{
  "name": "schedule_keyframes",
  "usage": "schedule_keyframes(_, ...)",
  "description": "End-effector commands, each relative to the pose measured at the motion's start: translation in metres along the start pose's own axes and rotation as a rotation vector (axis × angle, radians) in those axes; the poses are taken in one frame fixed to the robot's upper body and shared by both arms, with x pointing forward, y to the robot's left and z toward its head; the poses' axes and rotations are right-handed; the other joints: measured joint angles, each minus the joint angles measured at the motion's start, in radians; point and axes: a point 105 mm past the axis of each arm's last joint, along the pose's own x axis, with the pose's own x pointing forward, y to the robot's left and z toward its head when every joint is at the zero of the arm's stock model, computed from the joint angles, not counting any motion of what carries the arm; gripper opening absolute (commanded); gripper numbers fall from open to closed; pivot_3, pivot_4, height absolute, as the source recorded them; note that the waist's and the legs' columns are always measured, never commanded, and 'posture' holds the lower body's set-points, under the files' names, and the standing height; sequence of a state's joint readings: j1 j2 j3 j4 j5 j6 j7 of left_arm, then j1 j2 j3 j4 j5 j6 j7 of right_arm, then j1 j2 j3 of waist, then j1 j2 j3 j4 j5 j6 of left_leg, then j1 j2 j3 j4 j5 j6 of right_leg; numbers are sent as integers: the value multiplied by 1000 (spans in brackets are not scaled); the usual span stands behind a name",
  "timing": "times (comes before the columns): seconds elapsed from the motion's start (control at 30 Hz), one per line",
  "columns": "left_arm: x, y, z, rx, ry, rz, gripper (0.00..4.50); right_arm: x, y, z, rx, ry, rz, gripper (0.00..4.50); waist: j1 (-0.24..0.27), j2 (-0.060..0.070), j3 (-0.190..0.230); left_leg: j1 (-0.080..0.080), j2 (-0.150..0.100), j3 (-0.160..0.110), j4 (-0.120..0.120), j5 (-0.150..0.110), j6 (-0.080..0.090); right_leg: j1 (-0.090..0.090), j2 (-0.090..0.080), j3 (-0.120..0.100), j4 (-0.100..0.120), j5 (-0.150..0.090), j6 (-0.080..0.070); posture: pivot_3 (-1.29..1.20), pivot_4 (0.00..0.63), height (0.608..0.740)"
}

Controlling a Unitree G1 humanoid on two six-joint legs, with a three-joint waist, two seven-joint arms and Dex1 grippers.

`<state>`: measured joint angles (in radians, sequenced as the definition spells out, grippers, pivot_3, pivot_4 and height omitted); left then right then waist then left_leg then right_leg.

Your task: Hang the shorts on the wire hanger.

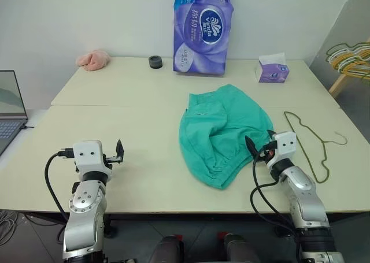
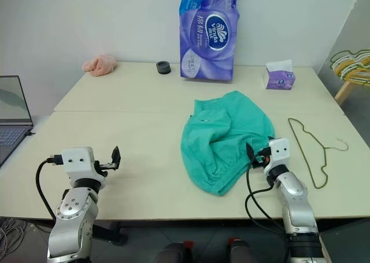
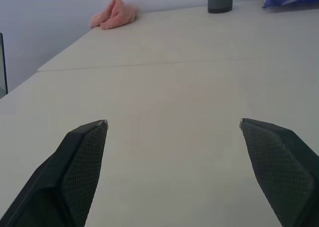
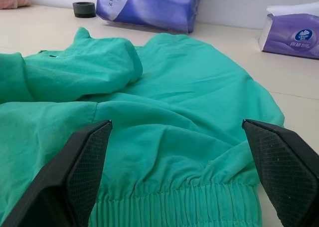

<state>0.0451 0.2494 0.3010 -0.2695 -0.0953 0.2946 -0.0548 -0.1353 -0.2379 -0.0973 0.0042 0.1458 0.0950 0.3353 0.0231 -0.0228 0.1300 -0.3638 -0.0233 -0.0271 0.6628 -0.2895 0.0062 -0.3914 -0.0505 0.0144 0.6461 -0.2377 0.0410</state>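
The teal-green shorts (image 1: 222,133) lie crumpled on the beige table (image 1: 144,130), right of its middle, with the gathered waistband toward the front edge. The thin olive wire hanger (image 1: 312,141) lies flat on the table just right of the shorts, hook to the right. My right gripper (image 1: 260,143) is open at the shorts' front right edge, and the waistband (image 4: 199,202) lies between its fingers without being pinched. At the front left, my left gripper (image 3: 173,123) hovers open over bare table, far from the shorts.
Along the back of the table are a pink cloth lump (image 1: 93,59), a black ring (image 1: 155,62), a tall purple tissue pack (image 1: 202,29) and a small tissue box (image 1: 272,68). A laptop (image 1: 10,107) stands at the left. Bunched hangers on a wooden rack (image 1: 350,58) stand at the far right.
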Motion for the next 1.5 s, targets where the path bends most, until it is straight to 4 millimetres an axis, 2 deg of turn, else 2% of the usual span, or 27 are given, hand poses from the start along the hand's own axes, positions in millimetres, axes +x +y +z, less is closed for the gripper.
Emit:
schedule_keyframes(0.03, -4, 3, 15, 22, -73, 7, 4500, 2, -1, 13, -6, -46, 7, 4463, 0, 0, 0, 0, 0, 0, 0, 0, 0, 0, 0, 0, 0, 0, 0, 86, 84, 740)
schedule_keyframes(0.5, -6, -15, 16, 52, -76, -116, 4500, 1, -2, 14, -4, -49, 17, 4463, 0, 0, 0, 0, 0, 0, 0, 0, 0, 0, 0, 0, 0, 0, 0, 67, 79, 740)
schedule_keyframes(0.83, -9, -23, 20, 40, -110, -199, 4500, 0, 10, 18, -22, -60, 107, 4463, -1, 0, 0, 0, 0, 0, 0, 0, 0, 0, 0, 0, 0, 0, 0, 47, 74, 740)
schedule_keyframes(0.93, -10, -29, 23, 23, -125, -253, 4500, 0, 12, 19, -25, -62, 121, 4463, -1, 0, 0, 1, 0, 0, 0, 0, 0, 1, 0, 0, 0, 0, 0, 34, 71, 740)
schedule_keyframes(1.07, -14, -52, 32, 23, -158, -425, 4500, -3, 14, 25, -22, -76, 141, 4463, -4, 1, 0, 0, 0, 0, 0, 0, 0, 1, 0, 0, 0, 0, 0, 12, 69, 740)
schedule_keyframes(1.17, -23, -72, 35, 24, -158, -606, 4500, -9, 18, 32, -37, -81, 194, 4463, -6, 1, -1, 0, 0, 1, 0, 0, 0, 1, 0, 0, 0, 0, 0, -6, 68, 740)
schedule_keyframes(1.3, -27, -87, 36, 87, -158, -747, 4500, -21, 27, 32, -41, -44, 297, 4463, -12, 2, -2, 1, 0, 1, 0, 0, 0, 1, 0, 0, 0, 0, 0, -29, 67, 740)
schedule_keyframes(1.43, -22, -90, 39, 109, -164, -798, 4500, -54, 55, 32, -141, 31, 577, 4463, -20, 4, -3, 0, 0, 1, 0, 0, 0, 1, 1, 0, -1, 0, 0, -64, 68, 740)
schedule_keyframes(1.5, -18, -85, 38, 152, -160, -818, 4500, -74, 66, 28, -292, 71, 742, 4463, -28, 4, -3, 1, 1, 1, 0, 0, 1, 1, 1, 0, -1, 0, 0, -83, 70, 740)
